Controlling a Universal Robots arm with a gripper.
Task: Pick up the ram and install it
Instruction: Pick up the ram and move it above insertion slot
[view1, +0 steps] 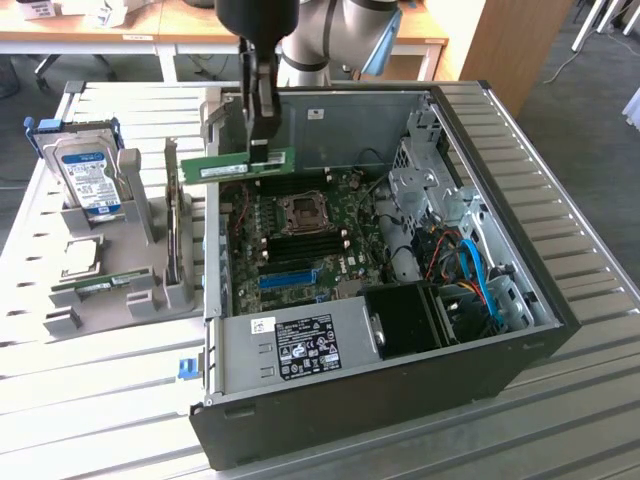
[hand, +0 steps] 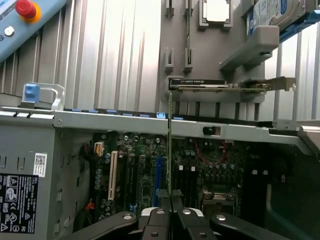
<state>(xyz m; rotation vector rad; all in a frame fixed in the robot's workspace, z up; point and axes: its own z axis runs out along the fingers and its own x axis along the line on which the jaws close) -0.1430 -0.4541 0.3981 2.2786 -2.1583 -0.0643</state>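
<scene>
The ram (view1: 240, 166) is a thin green stick with a pale label, held level in the air over the back left part of the open computer case (view1: 400, 380). My gripper (view1: 262, 148) comes down from above and is shut on the stick near its right end in the exterior view. In the wrist view the ram (hand: 170, 145) shows edge-on as a thin line rising from between the shut fingertips of the gripper (hand: 171, 201). Below it lies the green motherboard (view1: 330, 240) with its dark memory slots (view1: 300, 243) and the processor socket (view1: 300, 208).
A grey parts holder (view1: 130, 290) on the exterior view's left carries a blue-labelled hard drive (view1: 88, 178), a square silver processor (view1: 82, 256), another green stick (view1: 95, 287) and an upright expansion card (view1: 175, 235). The case wall (view1: 213, 230) stands between holder and motherboard. A pendant with a red button (hand: 26, 8) lies nearby.
</scene>
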